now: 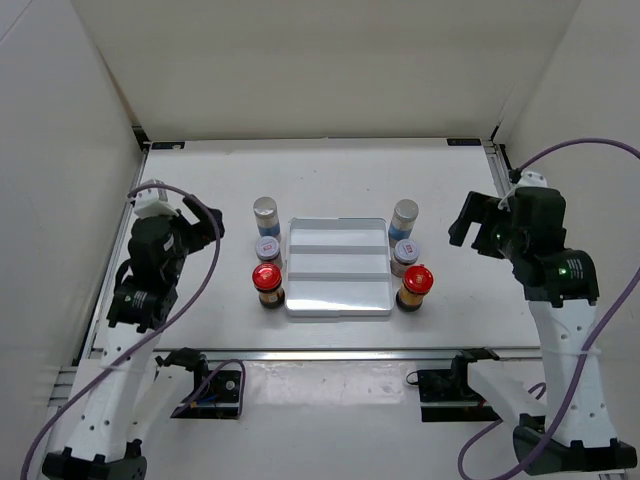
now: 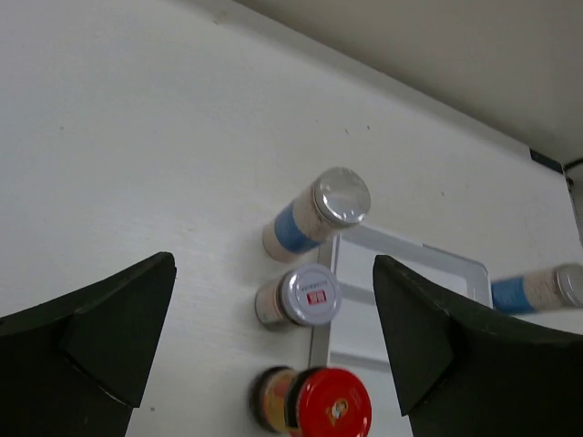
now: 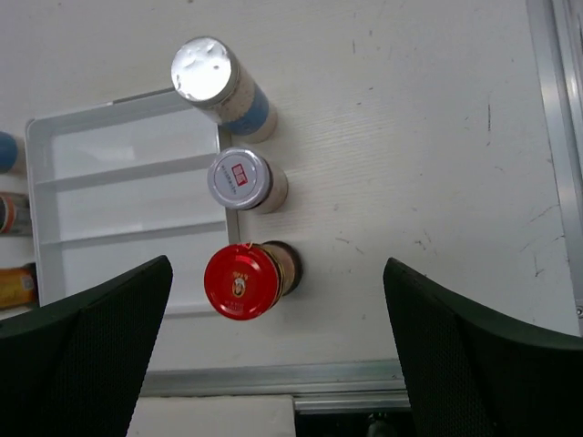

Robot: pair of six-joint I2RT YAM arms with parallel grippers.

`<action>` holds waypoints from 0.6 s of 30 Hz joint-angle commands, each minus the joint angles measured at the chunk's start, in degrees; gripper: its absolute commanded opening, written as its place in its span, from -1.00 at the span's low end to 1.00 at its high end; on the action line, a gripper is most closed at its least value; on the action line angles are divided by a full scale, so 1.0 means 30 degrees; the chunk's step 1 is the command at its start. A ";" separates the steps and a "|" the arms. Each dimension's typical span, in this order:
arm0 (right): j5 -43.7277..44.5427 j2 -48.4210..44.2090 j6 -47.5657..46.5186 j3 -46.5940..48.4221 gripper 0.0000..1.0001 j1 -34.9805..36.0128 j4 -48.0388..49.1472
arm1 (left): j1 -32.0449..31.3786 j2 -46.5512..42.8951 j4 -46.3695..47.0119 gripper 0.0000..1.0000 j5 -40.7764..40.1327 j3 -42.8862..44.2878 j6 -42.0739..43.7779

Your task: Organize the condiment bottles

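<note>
Left gripper (image 1: 203,226) and right gripper (image 1: 470,222) gape, empty.
Jars (image 1: 268,249) crowd tray's (image 1: 337,296) 9 and 3 o'clock; grabbing one could topple its neighbour.

Place: a robot laboratory, a small test cell.
Walls: plain white panels (image 1: 320,60) close the table (image 1: 450,170) on three sides, like a box.
Table edge: a metal rail (image 1: 330,354) runs along the near side.
Machines: a left arm (image 1: 150,265) and a right arm (image 1: 545,255) stand fixed at that edge.
Wiring: purple cables (image 1: 590,142) hang loose at the arms.
Props: condiment bottles (image 1: 265,213) stand in tidy rows on both sides of a white tray (image 1: 337,297).
</note>
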 commanded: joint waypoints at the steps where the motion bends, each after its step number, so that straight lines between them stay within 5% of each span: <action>1: -0.1393 -0.0877 0.0049 0.0603 1.00 0.0210 -0.1738 | 0.0014 -0.1786 -0.3176 1.00 0.2932 0.0107 0.0444; 7: -0.5306 -0.1259 0.0376 -0.2994 1.00 0.0417 -0.1478 | 0.0014 -0.2699 -0.4197 1.00 0.4838 0.0312 0.3167; 11: -0.8446 -0.2373 0.0171 -0.5080 1.00 0.0417 0.0020 | 0.0014 -0.1820 -0.6917 1.00 -0.0711 0.0865 0.0925; 18: -0.6142 -0.2374 0.0815 -0.4875 1.00 0.0417 -0.0241 | -0.0189 -0.1967 -0.6138 1.00 -0.0262 -0.0007 0.1003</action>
